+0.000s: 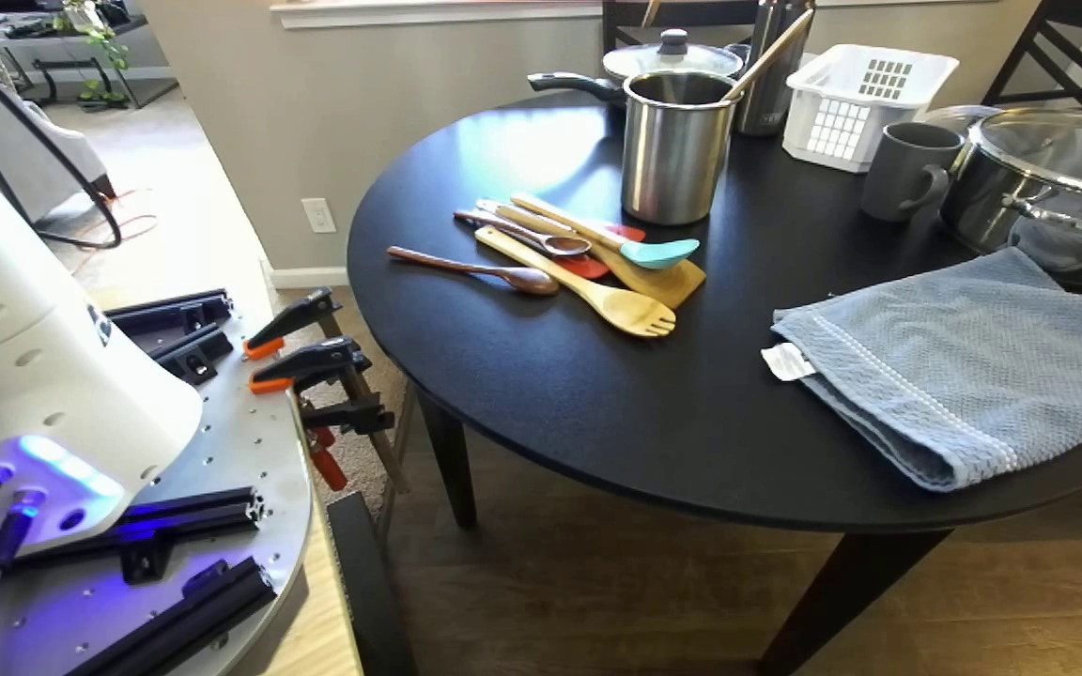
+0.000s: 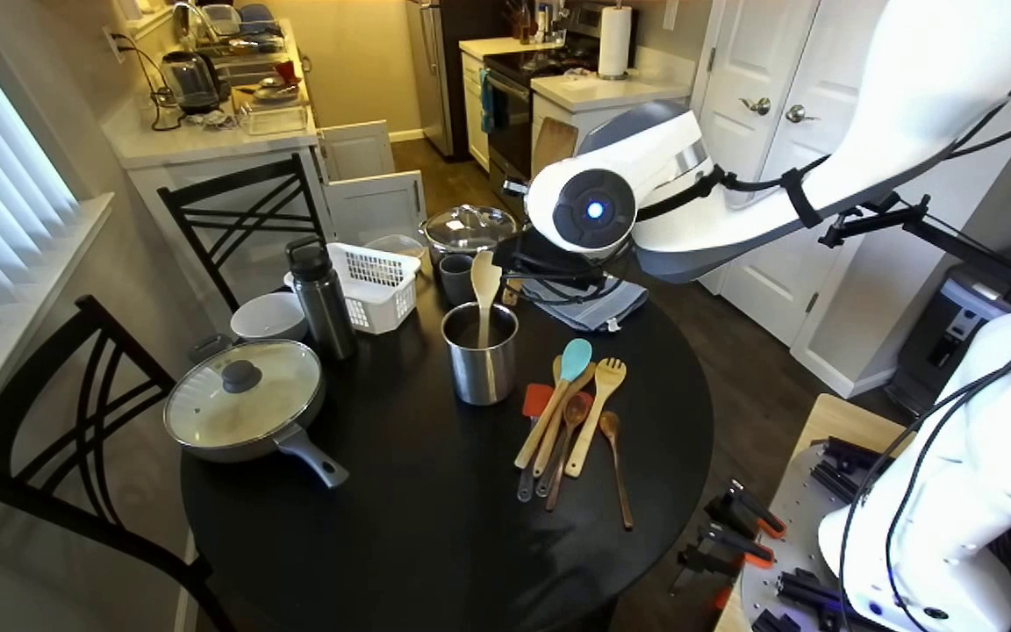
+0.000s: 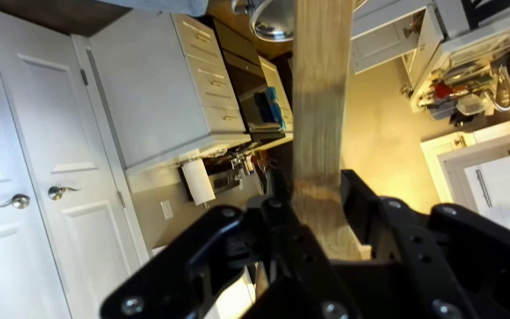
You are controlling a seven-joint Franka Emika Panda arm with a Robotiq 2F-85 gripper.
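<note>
Gripper (image 3: 316, 190) is clamped on a flat wooden piece (image 3: 320, 110), which spans the wrist view from the grip to the upper edge. In both exterior views, a steel pot (image 2: 481, 373) stands upright on the black table (image 2: 418, 527), wooden spoon (image 2: 485, 285) inside; utensils (image 2: 609, 377) lie grouped near it.

Spoon (image 2: 485, 279) stands in pot (image 2: 482, 373); utensils (image 1: 555, 272) lie beside it; stick (image 3: 319, 124) sits in end effector (image 3: 317, 186).
</note>
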